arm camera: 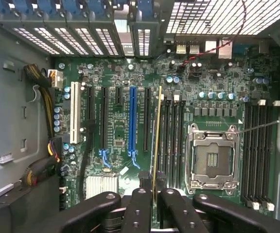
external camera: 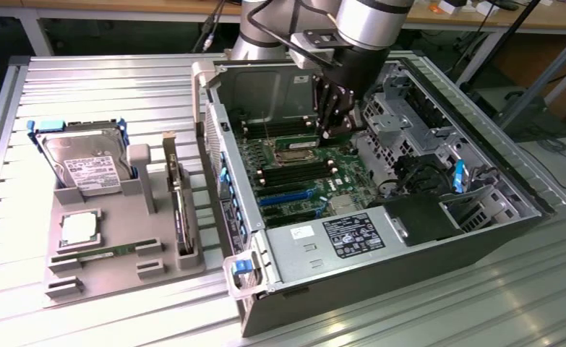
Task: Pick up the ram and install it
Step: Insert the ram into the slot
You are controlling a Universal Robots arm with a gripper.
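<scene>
**Exterior view and wrist view: ram held over the motherboard**

Exterior view, upper centre of the frame: the arm reaches down into the open computer case (external camera: 413, 217), which lies on its side on the slatted metal counter (external camera: 71, 87). The hand (external camera: 330, 131) hangs low over the motherboard (external camera: 307, 181), just beside the processor socket (external camera: 296, 150). Wrist view: the ram (arm camera: 156, 141) is seen edge-on as a thin line running out from between the two dark fingers (arm camera: 144, 180). The hand is clamped on the ram, one finger pressed on each face of the stick. The stick lies lengthwise along the row of dark memory slots (arm camera: 173, 141), between those slots and the blue expansion slot (arm camera: 132, 121). Whether its lower edge touches a slot cannot be told.

Exterior view, lower left of the frame: a grey tray (external camera: 118, 278) rests on the counter beside the case. It carries a hard drive (external camera: 88, 163) in a blue bracket, a square silver processor chip (external camera: 78, 228), a second green memory stick (external camera: 104, 253) lying in its holder, and a long dark expansion card (external camera: 179, 210) standing on edge along the side of the tray nearest the case.
</scene>
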